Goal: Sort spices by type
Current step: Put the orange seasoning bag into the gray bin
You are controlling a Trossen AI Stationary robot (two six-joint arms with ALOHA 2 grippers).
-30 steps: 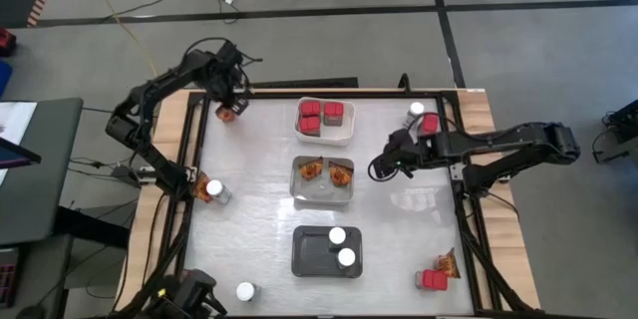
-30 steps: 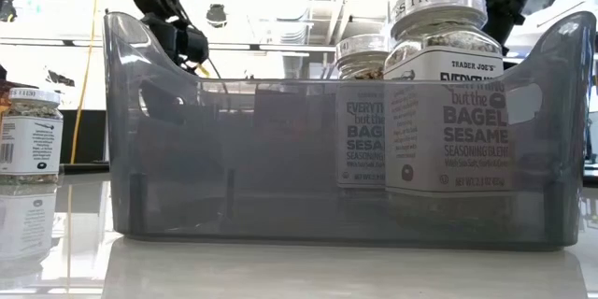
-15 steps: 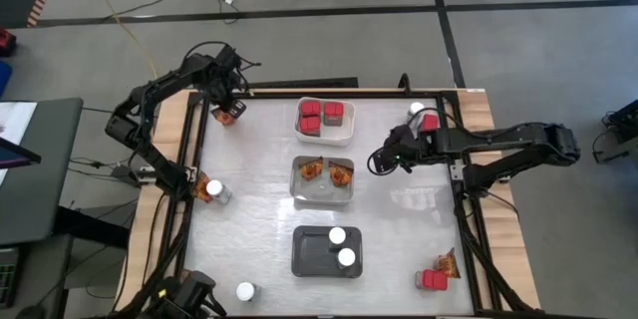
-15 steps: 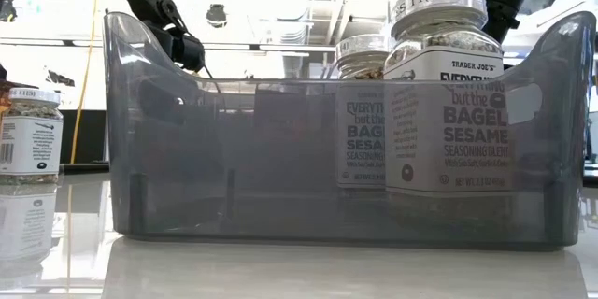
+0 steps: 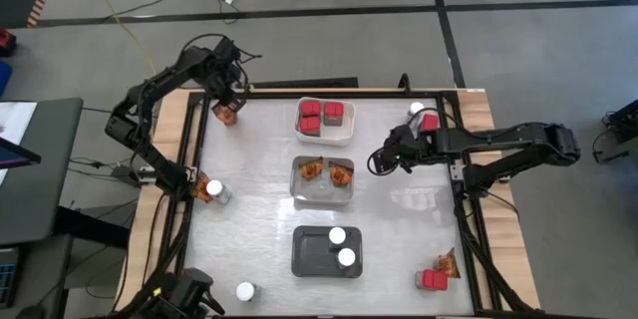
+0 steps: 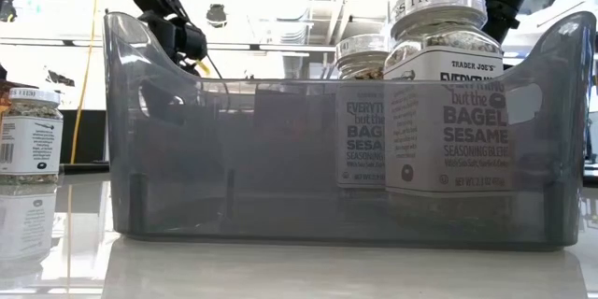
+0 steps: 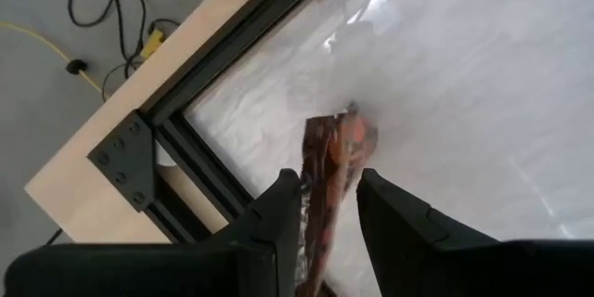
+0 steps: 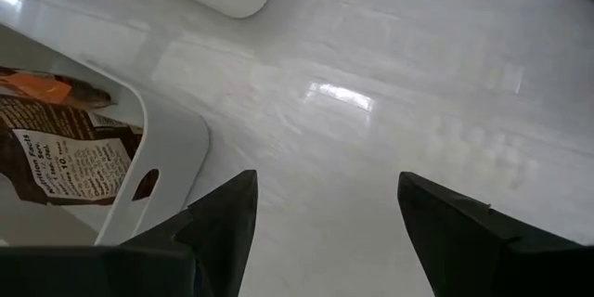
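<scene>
From above, the left gripper (image 5: 228,112) sits at the upper left corner of the pale surface (image 5: 249,209), its fingers pinching an orange-brown crinkly packet (image 5: 230,117). Down the middle of the frame stand three trays: a white rectangular tray (image 5: 344,137) with three red boxy containers, a clear rectangular tray (image 5: 322,193) with two more crinkly packets, and a dark grey rectangular tray (image 5: 309,259) with two white-lidded jars. The right gripper (image 5: 379,167) hovers right of the clear tray, holding nothing. Unsorted spices lie at the upper right, lower right, left edge and bottom edge. In the level view, the grey tray's translucent wall (image 6: 280,149) fills the frame with two sesame seasoning jars (image 6: 447,103) behind it; another jar (image 6: 28,140) stands at far left. The left wrist view shows the dark fingers (image 7: 278,213) clamped on the packet (image 7: 332,162), which hangs over the surface's corner (image 7: 445,102). The right wrist view shows that arm's fingers (image 8: 227,213) spread wide over bare surface, beside the clear tray's rim (image 8: 176,148). The step in hand looks like carrying the gripped packet; the next move calls for travelling to the clear tray and releasing it among its kind.
</scene>
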